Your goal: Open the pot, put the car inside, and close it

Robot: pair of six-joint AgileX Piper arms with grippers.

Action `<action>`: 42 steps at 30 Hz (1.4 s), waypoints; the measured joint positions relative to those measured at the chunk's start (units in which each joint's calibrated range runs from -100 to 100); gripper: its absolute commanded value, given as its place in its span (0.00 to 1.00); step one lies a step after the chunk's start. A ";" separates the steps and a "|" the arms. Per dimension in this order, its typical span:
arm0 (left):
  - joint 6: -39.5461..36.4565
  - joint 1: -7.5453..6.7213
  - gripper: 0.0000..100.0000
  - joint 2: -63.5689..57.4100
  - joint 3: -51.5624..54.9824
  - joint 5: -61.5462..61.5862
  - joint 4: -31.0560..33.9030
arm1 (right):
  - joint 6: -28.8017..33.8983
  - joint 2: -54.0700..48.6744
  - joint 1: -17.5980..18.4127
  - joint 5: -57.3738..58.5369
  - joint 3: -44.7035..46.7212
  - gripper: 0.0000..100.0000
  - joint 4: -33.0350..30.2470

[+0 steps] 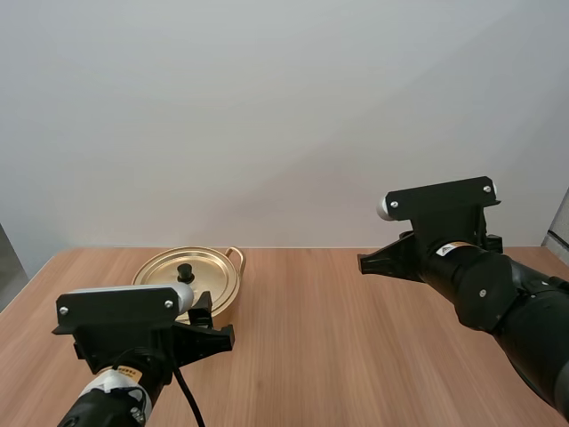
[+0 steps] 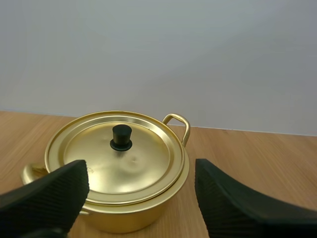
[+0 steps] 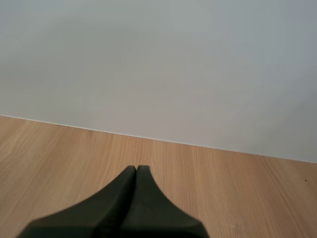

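A gold pot [image 1: 206,286] with two loop handles stands on the wooden table at the left, its lid [image 2: 119,158] on and topped by a black knob [image 2: 121,137]. My left gripper [image 1: 212,325] hovers just in front of the pot, a little above the table. Its ribbed fingers [image 2: 54,191] stand wide apart and open, with nothing between them, framing the lid from the near side. My right gripper [image 1: 364,264] hangs over the table's right half, well away from the pot. Its fingers [image 3: 136,198] lie together as one dark wedge, shut on nothing.
The wooden table [image 1: 311,338] stretches bare between the two arms and ends at a plain light wall behind. Its left edge runs close to the pot's left side.
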 measured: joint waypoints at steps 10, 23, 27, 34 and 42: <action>0.00 0.00 1.00 0.00 0.00 0.00 0.00 | 3.35 2.16 0.51 2.05 0.07 0.00 0.56; 0.31 0.00 1.00 0.00 0.00 0.96 -3.69 | 3.35 -15.88 2.29 -4.43 11.36 0.00 1.84; 0.40 0.00 1.00 0.00 0.00 5.15 -4.19 | 3.27 -19.73 2.29 -3.33 16.66 0.00 0.90; 0.40 0.00 0.95 0.00 0.00 5.13 -4.20 | 5.11 -20.04 2.29 3.02 18.05 0.00 0.76; 0.40 0.00 0.34 0.00 0.00 5.13 -1.77 | 16.57 -20.04 2.29 6.84 18.39 0.00 -11.53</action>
